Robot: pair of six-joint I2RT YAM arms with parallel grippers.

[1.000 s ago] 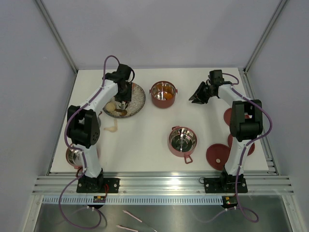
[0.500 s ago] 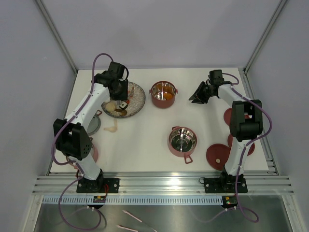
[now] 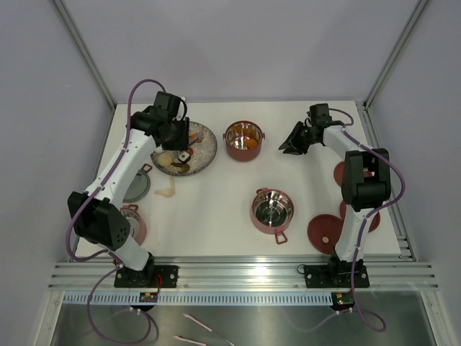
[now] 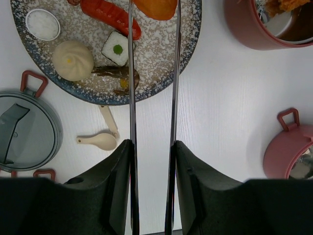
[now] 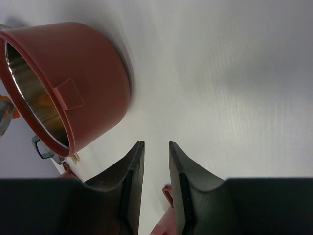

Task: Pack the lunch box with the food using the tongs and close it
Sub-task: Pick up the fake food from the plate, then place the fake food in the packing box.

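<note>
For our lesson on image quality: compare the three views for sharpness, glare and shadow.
Left wrist view: plate sharp, bright streaks along the tongs. Right wrist view: red pot blurred, fingers dark and soft. Top view: even light, faint shadows, glare inside the near pot.

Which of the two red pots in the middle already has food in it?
The far pot, beside the plate: orange pieces lie inside. The near pot shows only bare steel.

Bright, even overhead light with soft, faint shadows. The steel tongs [image 4: 131, 98] glint, sharply focused. The right wrist's close red lunch box tier [image 5: 73, 78] looks soft.
</note>
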